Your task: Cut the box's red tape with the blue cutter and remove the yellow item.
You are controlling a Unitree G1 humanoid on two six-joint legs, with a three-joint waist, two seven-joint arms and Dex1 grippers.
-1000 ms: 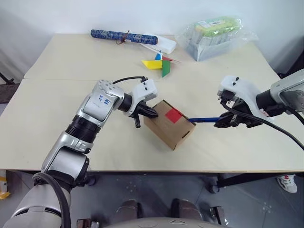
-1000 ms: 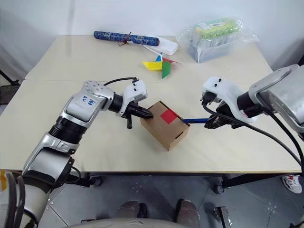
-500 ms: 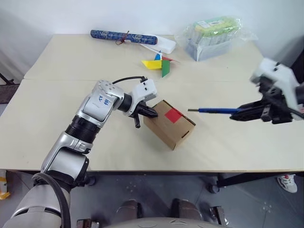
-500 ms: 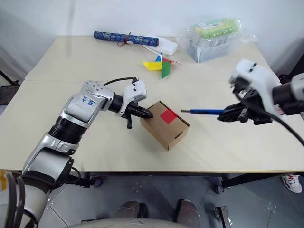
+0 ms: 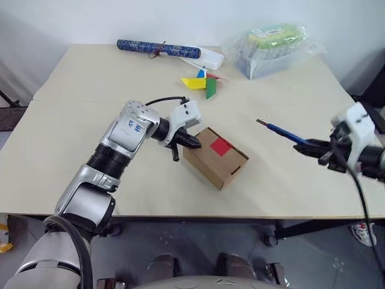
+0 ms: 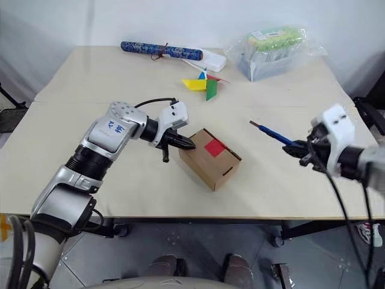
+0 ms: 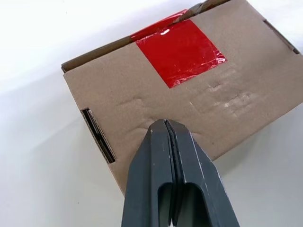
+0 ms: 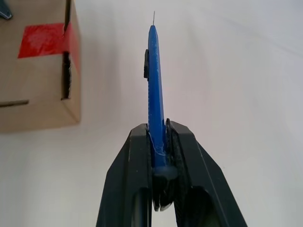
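Note:
The brown box (image 5: 215,159) lies tilted on the table's middle, flaps closed, with the red tape (image 5: 221,146) on its top face. My left gripper (image 5: 194,142) is shut, its tips pressed against the box's left end (image 7: 236,71) below the tape (image 7: 177,47). My right gripper (image 5: 311,146) hovers to the right of the box and well apart from it. It is shut on the blue cutter (image 5: 281,132), whose blade end points up and left toward the box (image 8: 33,94). The cutter (image 8: 155,80) sticks out straight between the fingers. The yellow item is in view.
A dark-blue patterned roll (image 5: 157,48) and a white flat piece (image 5: 208,58) lie at the table's back. A paper pinwheel (image 5: 201,81) sits behind the box. A plastic-wrapped tray (image 5: 271,45) stands at the back right.
My right gripper has drawn the cutter off the box's right side and swung away to the right, tilting the blade upward. The left gripper and box stayed put.

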